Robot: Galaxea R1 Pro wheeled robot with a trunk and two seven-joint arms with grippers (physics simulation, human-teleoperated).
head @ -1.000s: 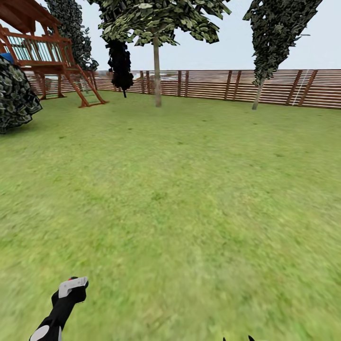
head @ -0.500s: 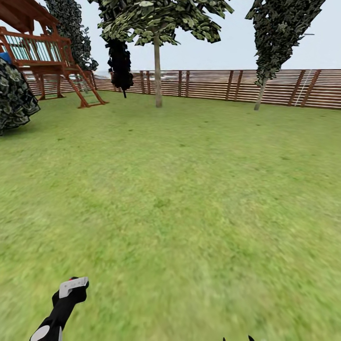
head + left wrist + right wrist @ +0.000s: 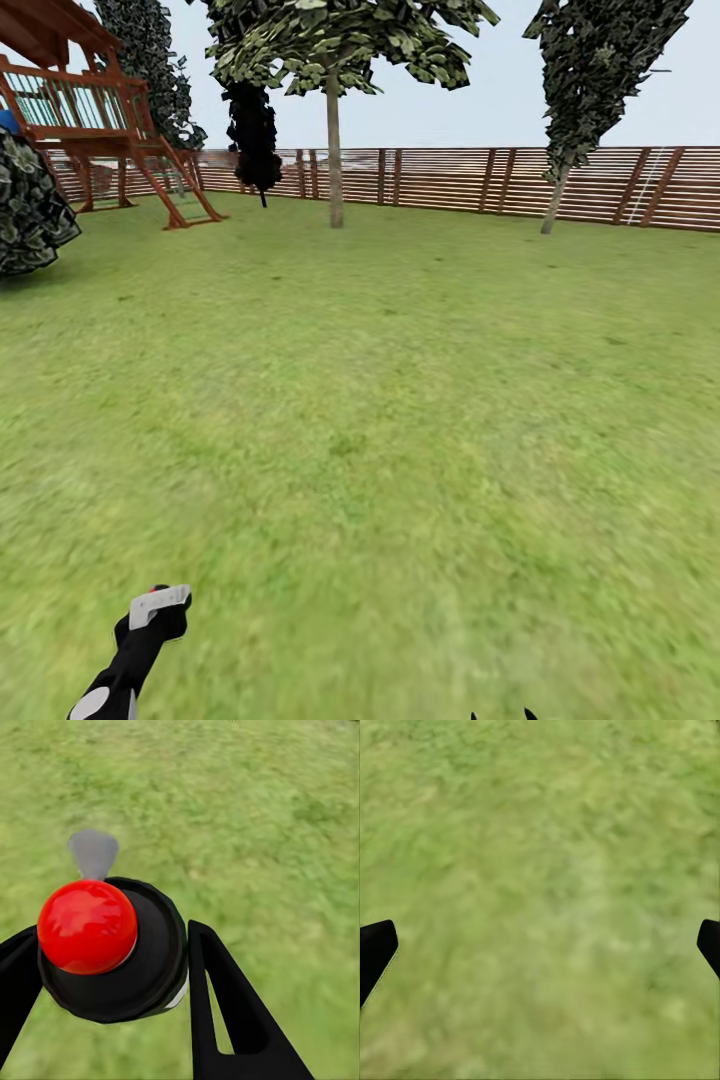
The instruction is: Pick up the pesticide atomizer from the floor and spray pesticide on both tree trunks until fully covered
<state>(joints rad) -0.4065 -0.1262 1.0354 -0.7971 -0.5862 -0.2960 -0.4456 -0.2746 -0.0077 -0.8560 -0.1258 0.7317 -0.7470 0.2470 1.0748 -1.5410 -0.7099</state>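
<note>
Step in hand, as I judge it: transit across the garden with the sprayer already secured; spraying has not begun.

My left hand (image 3: pixel 112 975) is pinching the pesticide atomizer (image 3: pixel 112 949). In the left wrist view the red top (image 3: pixel 88 925) sits on the dark body, with one black finger (image 3: pixel 225 1012) against each side of it. In the head view the bottle (image 3: pixel 152 615) rides at the end of my left arm, low over the lawn (image 3: pixel 400 420), its red top just showing. The grey nozzle (image 3: pixel 93 853) points out over the grass.

My right hand (image 3: pixel 540 952) is spread wide and holds nothing; its fingertips (image 3: pixel 375 949) sit at opposite sides of the right wrist view, with grass between them.

Ahead, near the lawn's far edge and just before the wooden fence (image 3: pixel 470 180), stands a straight-trunked tree (image 3: pixel 334 150). A second tree with a leaning trunk (image 3: pixel 556 205) stands toward the far right corner. A wooden play structure (image 3: pixel 100 130) occupies the far left corner. Whether these are the trees to be treated I cannot confirm from here.

Next move requirement, as I judge it: close the distance to a trunk, raise the left arm, and aim the nozzle squarely at the bark before triggering.
</note>
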